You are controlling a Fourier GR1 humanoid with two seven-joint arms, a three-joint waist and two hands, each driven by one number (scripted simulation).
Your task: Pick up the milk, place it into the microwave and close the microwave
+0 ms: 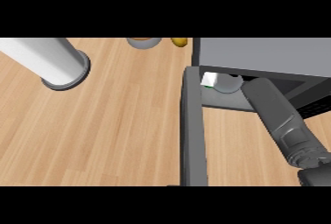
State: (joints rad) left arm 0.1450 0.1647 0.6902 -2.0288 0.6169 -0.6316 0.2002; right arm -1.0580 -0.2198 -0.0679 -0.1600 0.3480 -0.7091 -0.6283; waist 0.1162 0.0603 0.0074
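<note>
right hand (227,83): inside microwave (271,54), grip unclear | milk (209,80) at opening | door (192,127) open

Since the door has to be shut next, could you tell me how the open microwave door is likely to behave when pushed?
The microwave door looks like a flat rigid panel, so it should probably swing as one piece without flexing. It stands wide open over the wooden counter, so the sweep is likely long. The right forearm reaches into the microwave and may block it.

The desk (97,131) is grained in light wood. The microwave (265,54) and its door (192,131) are coloured dark grey. The milk (209,80) is coloured white, the forearm (278,113) charcoal.
</note>
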